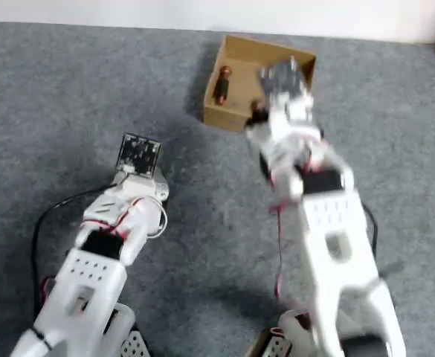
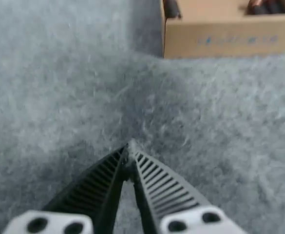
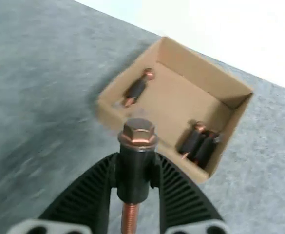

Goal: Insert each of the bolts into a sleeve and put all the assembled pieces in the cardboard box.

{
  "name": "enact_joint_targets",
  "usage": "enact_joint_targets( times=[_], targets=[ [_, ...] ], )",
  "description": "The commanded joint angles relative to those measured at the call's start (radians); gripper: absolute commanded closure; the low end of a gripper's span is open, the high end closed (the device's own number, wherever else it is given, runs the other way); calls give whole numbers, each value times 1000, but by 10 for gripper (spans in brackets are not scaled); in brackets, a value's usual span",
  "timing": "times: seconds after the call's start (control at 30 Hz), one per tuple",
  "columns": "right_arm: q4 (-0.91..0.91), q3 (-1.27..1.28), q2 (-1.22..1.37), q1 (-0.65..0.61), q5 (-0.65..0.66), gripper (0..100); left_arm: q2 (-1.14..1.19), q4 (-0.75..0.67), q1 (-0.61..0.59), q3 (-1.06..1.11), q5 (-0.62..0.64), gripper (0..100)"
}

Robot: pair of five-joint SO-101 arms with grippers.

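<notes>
By the cardboard box (image 3: pixel 206 77), my right gripper (image 3: pixel 135 168) clamps a sleeved bolt (image 3: pixel 137 139).
My left gripper (image 2: pixel 130 152) sits closed, empty, over carpet (image 2: pixel 59 73); three assembled pieces (image 3: pixel 199 144) lie in the box.

I see a copper hex bolt (image 3: pixel 139 134) seated in a black cylindrical sleeve (image 3: pixel 135 170), pinched between my right fingers (image 3: pixel 181 190), near the open brown cardboard box (image 3: pixel 208 73), which holds one assembled piece (image 3: pixel 136 88) lying alone and two more (image 3: pixel 199 144) side by side.

White moulded shells on left arm (image 1: pixel 91 279) and right arm (image 1: pixel 340 245), hole grids in upper segments. Black cable (image 1: pixel 37 238) looped beside left, red wire (image 1: pixel 279 253) beside right. Black circuit board (image 1: pixel 137 152) at left wrist. Black ribbed fingers (image 2: pixel 93 187), white mounts with screw holes.
</notes>
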Motion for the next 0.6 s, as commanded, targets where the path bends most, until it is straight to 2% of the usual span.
enact_joint_targets(
  times=[0.0,0.27,0.57],
  targets=[
    [-36,-332,294,74,8,994,50,-29,-7,-70,-3,992],
    [-35,-849,842,182,6,994,50,-31,1,-68,-3,992],
    [-5,-1239,1222,179,6,994,50,-31,2,-70,-3,992]
  ],
)
